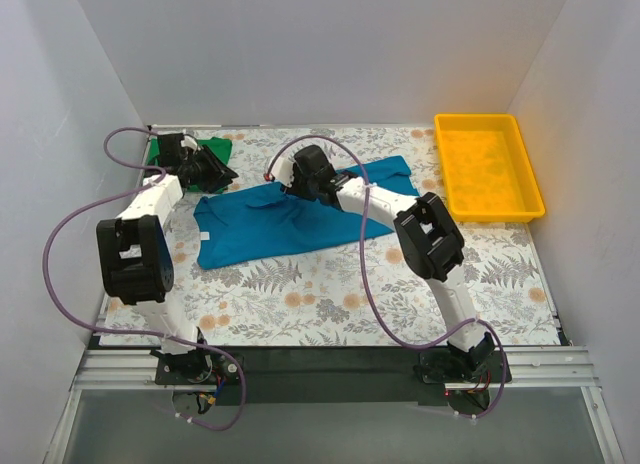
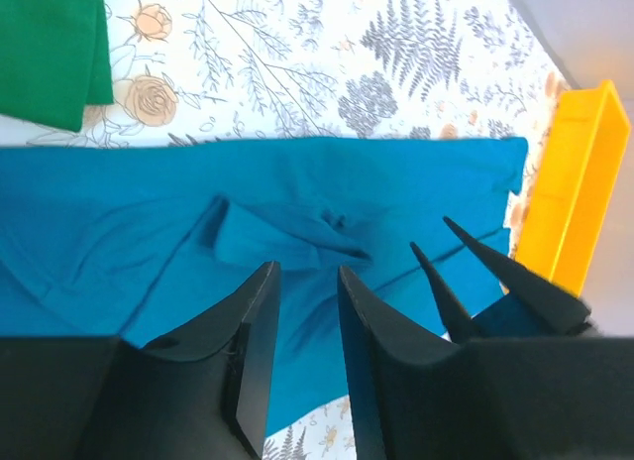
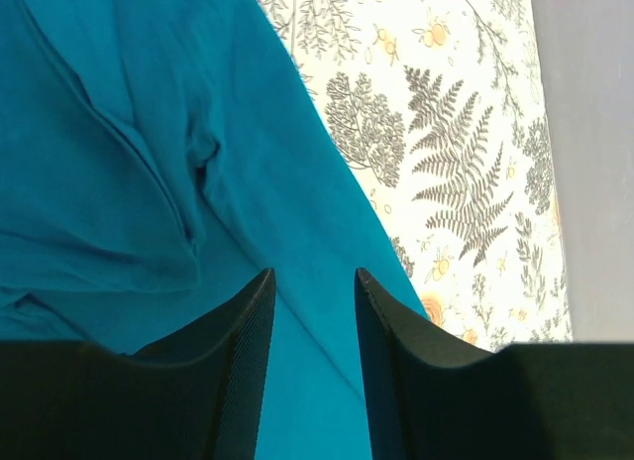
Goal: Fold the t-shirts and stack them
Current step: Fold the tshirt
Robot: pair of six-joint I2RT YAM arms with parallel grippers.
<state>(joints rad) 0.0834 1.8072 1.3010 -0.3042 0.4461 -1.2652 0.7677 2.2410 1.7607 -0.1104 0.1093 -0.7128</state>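
Both arms extended forward, wrists angled down; left claw (image 2: 307,274) jaws slightly parted, right claw (image 3: 312,277) jaws parted wider.

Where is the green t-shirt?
Top view: the green t-shirt lies in the far left corner of the table, beyond the teal t-shirt, partly hidden by the left arm.

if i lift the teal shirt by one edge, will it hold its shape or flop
Probably floppy: the teal t-shirt lies flat with soft creases, so a lifted edge would likely drape. It lies thin on the floral cloth, so probably light. Pushed, it would probably bunch up rather than slide whole.
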